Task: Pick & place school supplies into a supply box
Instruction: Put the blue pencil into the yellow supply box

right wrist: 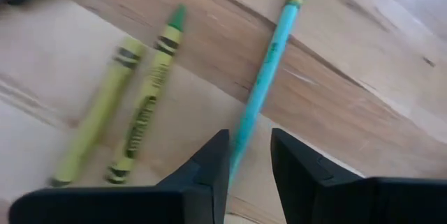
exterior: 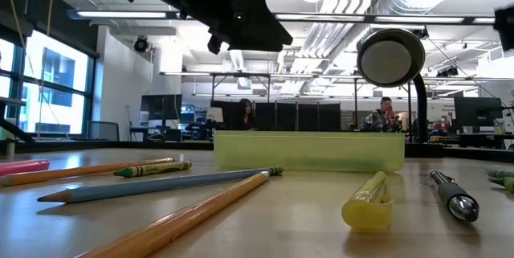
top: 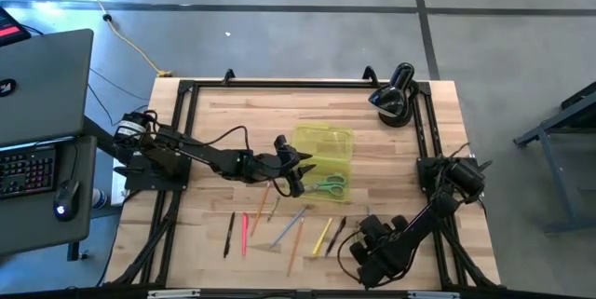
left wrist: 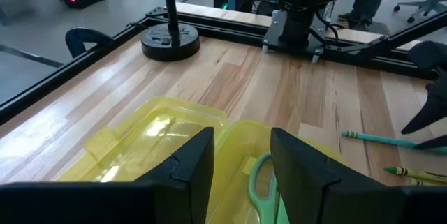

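Left gripper (top: pixel 300 170) hangs open and empty at the box (top: pixel 328 141); right gripper (right wrist: pixel 246 155) sits low over the pencils.

The yellow-green box lies mid-table, and the green-handled scissors (top: pixel 327 185) lie on its near part, just beyond the left fingers (left wrist: pixel 190 165). The right jaws stand slightly apart, straddling a teal pencil (right wrist: pixel 269 63) without gripping it, beside two yellow-green crayons (right wrist: pixel 147 112). More pens and pencils (top: pixel 279 229) lie scattered along the table's near side.

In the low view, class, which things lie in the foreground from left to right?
Pink marker → orange pencil → green crayon → grey-blue pencil → supply box → yellow highlighter → black pen.
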You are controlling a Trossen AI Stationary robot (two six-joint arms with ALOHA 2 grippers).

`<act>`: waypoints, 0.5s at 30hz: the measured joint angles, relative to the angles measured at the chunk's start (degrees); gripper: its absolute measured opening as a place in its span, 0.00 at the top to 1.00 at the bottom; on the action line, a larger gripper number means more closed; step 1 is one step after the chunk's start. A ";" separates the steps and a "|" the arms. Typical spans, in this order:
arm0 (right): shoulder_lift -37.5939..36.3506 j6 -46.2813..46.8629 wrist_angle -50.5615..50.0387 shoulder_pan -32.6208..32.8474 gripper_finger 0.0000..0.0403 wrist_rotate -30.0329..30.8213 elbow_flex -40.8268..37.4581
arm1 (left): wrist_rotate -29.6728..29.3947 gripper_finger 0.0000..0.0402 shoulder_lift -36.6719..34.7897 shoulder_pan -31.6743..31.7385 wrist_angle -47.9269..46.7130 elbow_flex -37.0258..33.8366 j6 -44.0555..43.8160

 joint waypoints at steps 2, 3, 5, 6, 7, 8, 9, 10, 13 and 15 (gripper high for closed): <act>-0.32 0.14 3.51 0.02 0.81 -0.16 -2.23 | 0.00 0.57 0.00 0.00 0.00 0.00 0.00; -0.50 0.10 5.82 0.03 0.83 -0.08 -3.66 | -0.02 0.57 0.00 0.00 0.00 0.00 0.00; -0.68 0.05 10.07 0.10 0.86 0.35 -6.48 | -0.02 0.57 0.00 0.00 -0.02 0.00 0.00; -0.74 -0.06 10.81 0.13 0.87 1.01 -6.98 | -0.02 0.57 0.00 0.00 0.00 0.00 0.00; -0.75 -0.13 11.08 0.14 0.89 1.03 -7.25 | -0.02 0.57 0.00 0.00 -0.02 0.00 0.01; -0.75 -0.15 10.85 0.15 0.91 1.26 -7.34 | -0.02 0.57 0.00 0.00 0.00 0.00 0.00; -0.73 -0.12 9.72 0.15 0.92 1.37 -7.20 | -0.13 0.57 0.00 0.00 0.00 0.00 0.02; -0.62 -0.10 8.36 0.09 0.94 1.67 -7.10 | -0.22 0.57 0.00 0.00 0.00 0.00 0.00; -0.79 -0.57 6.43 -0.16 0.98 2.64 -7.18 | -0.22 0.57 0.00 0.00 0.07 0.00 0.00; -0.79 -1.97 5.64 -0.39 0.99 3.90 -7.37 | -0.24 0.57 0.02 0.00 0.07 0.00 0.02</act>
